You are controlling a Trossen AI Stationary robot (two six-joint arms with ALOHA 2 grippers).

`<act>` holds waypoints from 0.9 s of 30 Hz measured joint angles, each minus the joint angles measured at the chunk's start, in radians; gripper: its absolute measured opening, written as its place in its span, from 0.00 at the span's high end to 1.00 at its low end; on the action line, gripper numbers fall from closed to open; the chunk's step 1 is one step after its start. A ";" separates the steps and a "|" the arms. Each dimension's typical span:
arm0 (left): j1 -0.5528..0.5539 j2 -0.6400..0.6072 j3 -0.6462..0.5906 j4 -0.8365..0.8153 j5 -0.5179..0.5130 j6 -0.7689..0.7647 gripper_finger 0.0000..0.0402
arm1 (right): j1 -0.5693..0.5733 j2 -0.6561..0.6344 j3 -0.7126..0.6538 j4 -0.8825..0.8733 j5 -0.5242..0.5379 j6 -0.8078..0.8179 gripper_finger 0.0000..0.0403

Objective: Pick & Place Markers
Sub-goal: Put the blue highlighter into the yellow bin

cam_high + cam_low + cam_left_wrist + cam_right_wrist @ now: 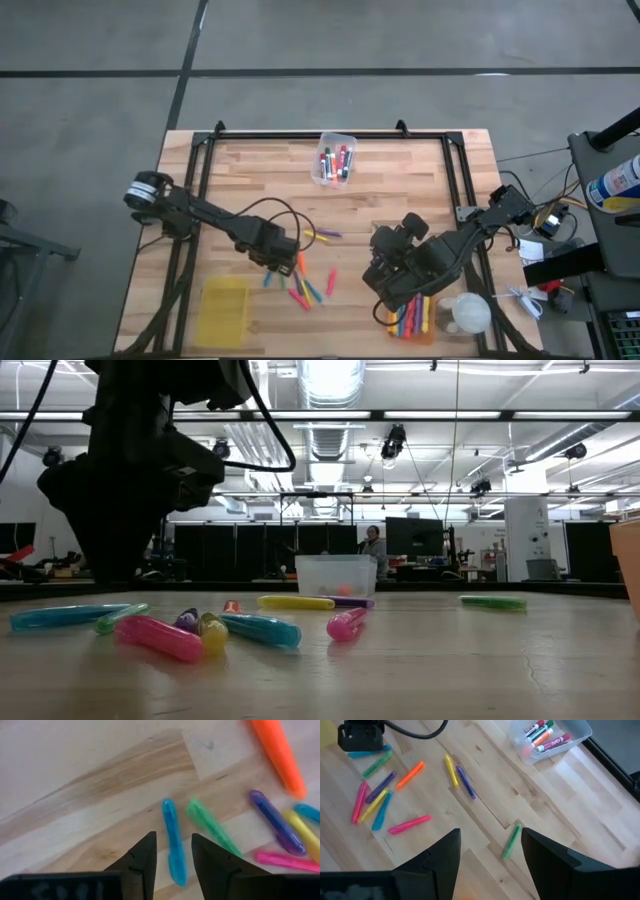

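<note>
While its fingers straddle a blue marker (173, 845) (ungripped), left gripper (174, 857) stands apart.

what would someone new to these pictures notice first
Probably the bright scatter of markers lying loose on the wooden table near its front middle. The left gripper hangs right over them, its fingers open either side of a blue marker. At the far edge a clear bin holds a few more, and the right gripper waits open above a lone green marker.

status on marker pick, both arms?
Left pincer open, straddling blue marker, not gripped. Right pincer open, empty, waiting above table. Green marker alongside, could crowd the grasp.
</note>
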 joint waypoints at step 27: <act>0.008 0.082 -0.001 0.031 0.008 0.095 0.96 | 0.002 -0.001 0.000 0.000 0.000 -0.005 0.50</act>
